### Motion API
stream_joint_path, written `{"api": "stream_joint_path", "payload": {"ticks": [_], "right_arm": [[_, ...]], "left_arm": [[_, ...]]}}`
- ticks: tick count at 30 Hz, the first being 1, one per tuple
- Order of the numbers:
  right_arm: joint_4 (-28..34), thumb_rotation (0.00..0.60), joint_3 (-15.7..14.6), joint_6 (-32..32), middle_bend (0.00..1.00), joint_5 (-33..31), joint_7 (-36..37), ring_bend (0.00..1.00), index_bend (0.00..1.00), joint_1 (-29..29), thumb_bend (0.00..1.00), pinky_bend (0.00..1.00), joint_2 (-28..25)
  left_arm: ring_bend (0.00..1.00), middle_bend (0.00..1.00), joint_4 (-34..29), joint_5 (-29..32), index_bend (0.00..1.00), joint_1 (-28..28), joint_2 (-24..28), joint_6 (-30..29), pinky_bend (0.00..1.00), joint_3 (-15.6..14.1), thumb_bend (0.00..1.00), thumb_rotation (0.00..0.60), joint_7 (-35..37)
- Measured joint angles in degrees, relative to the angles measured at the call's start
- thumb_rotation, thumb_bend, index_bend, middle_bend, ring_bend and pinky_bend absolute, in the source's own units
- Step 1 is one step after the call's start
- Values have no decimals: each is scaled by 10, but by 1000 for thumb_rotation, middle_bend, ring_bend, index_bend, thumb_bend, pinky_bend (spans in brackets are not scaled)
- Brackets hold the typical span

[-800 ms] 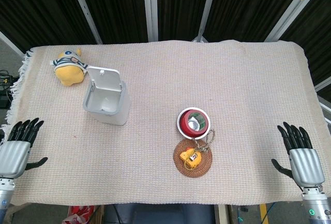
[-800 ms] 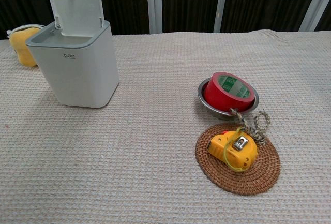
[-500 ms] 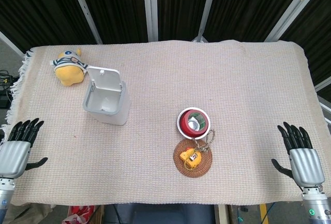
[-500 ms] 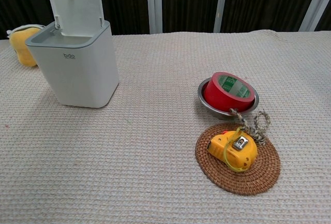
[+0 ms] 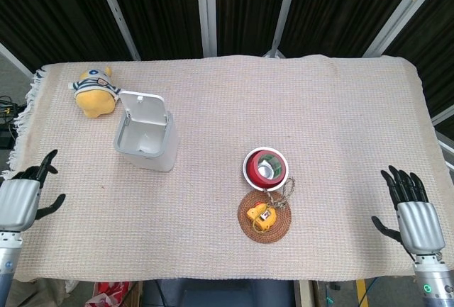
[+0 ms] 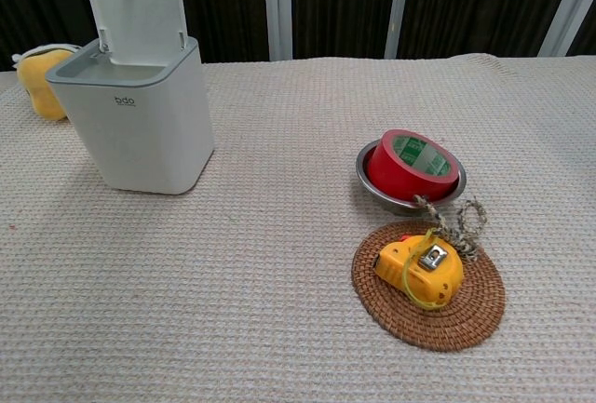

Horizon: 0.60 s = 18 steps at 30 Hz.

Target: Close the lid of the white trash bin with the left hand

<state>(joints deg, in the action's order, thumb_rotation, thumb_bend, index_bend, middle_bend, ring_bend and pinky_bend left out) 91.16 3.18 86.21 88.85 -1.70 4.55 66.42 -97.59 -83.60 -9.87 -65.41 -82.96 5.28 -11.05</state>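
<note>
The white trash bin (image 5: 145, 140) (image 6: 140, 124) stands on the left part of the table with its lid (image 5: 143, 107) (image 6: 136, 7) swung up and open. My left hand (image 5: 23, 198) is at the table's near left edge, well short of the bin, fingers apart and empty. At the near right edge my right hand (image 5: 410, 211) is spread open and holds nothing. Neither hand appears in the chest view.
A yellow plush toy (image 5: 96, 91) (image 6: 42, 77) lies behind the bin to its left. A metal bowl with a red tape roll (image 5: 266, 166) (image 6: 411, 167) sits mid-table, and a yellow tape measure (image 5: 260, 215) (image 6: 419, 267) rests on a woven coaster (image 6: 475, 305) just in front of it.
My left hand has turned slightly, so fewer of its fingers show at the table's left edge. The bin, lid and right hand are unchanged.
</note>
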Motion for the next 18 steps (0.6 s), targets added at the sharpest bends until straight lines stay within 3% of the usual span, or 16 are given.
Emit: {"api": "stream_joint_path", "payload": {"ticks": [6,13,18], "right_arm": [[0,600,1,-2,0,-1,2,0,0,2,237,0,2],[3,600,3,-2,0,-6,9,0,0,2,238,0,2],[5,600,3,-4,0,-8,12,0,0,2,237,0,2]], "left_arm": [[927,998,-63,36,0,-44,33,40,967,47,610,600,-18],[950,1000,-142,138,0,-112,99,132,980,109,665,600,-46],[950,1000,-168,247,0,-173,136,205,980,145,671,600,-72]]}}
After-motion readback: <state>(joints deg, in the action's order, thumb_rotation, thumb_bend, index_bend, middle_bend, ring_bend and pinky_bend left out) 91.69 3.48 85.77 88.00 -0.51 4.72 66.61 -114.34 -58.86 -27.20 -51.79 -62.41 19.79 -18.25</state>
